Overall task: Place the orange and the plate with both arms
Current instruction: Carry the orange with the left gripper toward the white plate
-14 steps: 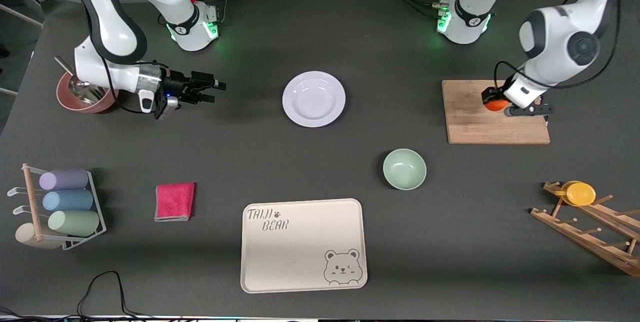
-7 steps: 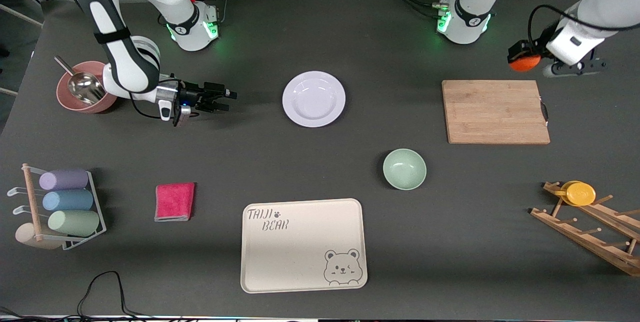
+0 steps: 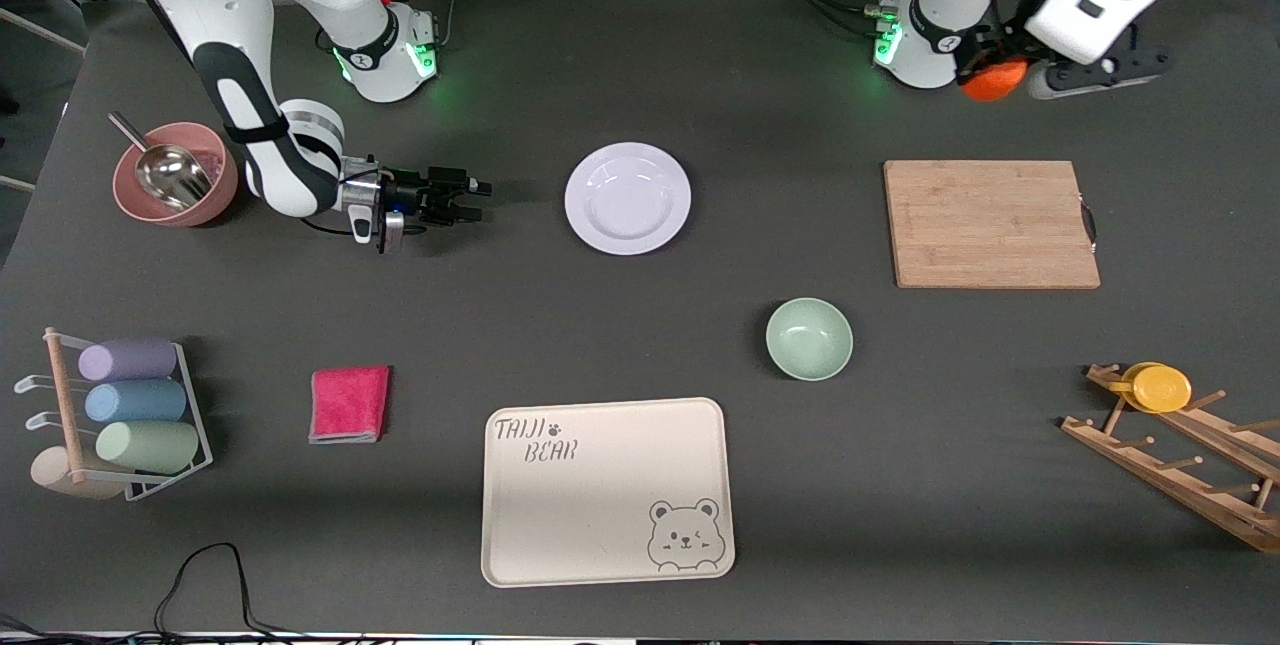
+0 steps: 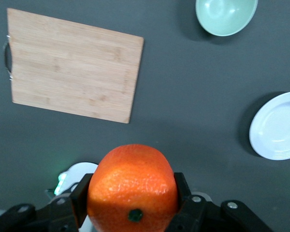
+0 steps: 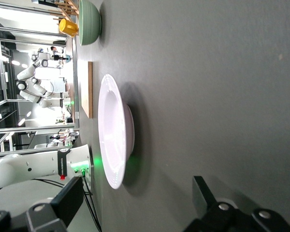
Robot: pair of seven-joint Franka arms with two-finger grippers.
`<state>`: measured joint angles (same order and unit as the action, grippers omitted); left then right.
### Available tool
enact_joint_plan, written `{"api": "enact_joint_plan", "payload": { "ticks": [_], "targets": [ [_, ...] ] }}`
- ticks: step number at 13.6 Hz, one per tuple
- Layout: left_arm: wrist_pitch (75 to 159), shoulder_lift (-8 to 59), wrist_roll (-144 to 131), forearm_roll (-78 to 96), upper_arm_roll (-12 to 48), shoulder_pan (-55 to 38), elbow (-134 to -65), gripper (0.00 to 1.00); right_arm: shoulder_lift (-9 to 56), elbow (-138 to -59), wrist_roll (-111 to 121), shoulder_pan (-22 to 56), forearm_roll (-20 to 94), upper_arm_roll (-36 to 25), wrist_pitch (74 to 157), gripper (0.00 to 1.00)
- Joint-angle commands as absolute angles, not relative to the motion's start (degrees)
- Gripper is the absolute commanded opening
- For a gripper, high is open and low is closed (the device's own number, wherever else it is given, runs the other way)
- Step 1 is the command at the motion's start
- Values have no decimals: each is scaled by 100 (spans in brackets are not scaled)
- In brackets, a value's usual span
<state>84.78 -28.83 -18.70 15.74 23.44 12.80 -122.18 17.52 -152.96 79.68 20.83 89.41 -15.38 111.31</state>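
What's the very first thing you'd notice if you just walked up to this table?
The bright orange, pinched in the left gripper high above the table near the left arm's base. Next, the pale plate in the middle of the table, with the right gripper open, low and beside it, pointing at its rim from the right arm's end. Nearest the front camera lies a cream bear tray.

The small round bright-orange fruit (image 4: 132, 188) hides the left gripper's fingertips and runs past the picture's edge. The round pale lavender-white plate (image 4: 277, 126) is cut off too.

Robotics lab, two bench-mounted arms (image 3: 280, 125), another robot (image 5: 31, 82)
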Motion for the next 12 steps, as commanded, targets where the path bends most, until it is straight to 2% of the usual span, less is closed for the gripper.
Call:
{"api": "enact_joint_plan", "payload": {
  "ticks": [1, 6, 7, 9, 10, 12],
  "targets": [
    [8419, -2795, -2617, 1940, 2775, 1239, -11910, 0, 1995, -15231, 8271, 2109, 9132, -1573, 10899, 100],
    [9183, -2751, -3760, 2627, 3760, 1239, -11786, 0, 2057, -15231, 8235, 2109, 9132, -1573, 10881, 100],
    [9350, -2707, -3927, 2741, 3936, 1239, -11795, 0, 2057, -15231, 8227, 2109, 9132, -1573, 10881, 91],
    [9745, -2655, -4200, 2970, 4226, 1239, -11804, 0, 2057, -15231, 8218, 2109, 9132, -1573, 10872, 64],
    [9895, -2585, -4219, 3093, 4297, 1231, -11821, 0, 2048, -15231, 8226, 2109, 9132, -1573, 10872, 55],
    [10150, -2496, -4219, 3321, 4420, 1231, -11865, 0, 2048, -15223, 8218, 2109, 9132, -1573, 10872, 54]
  ]
}}
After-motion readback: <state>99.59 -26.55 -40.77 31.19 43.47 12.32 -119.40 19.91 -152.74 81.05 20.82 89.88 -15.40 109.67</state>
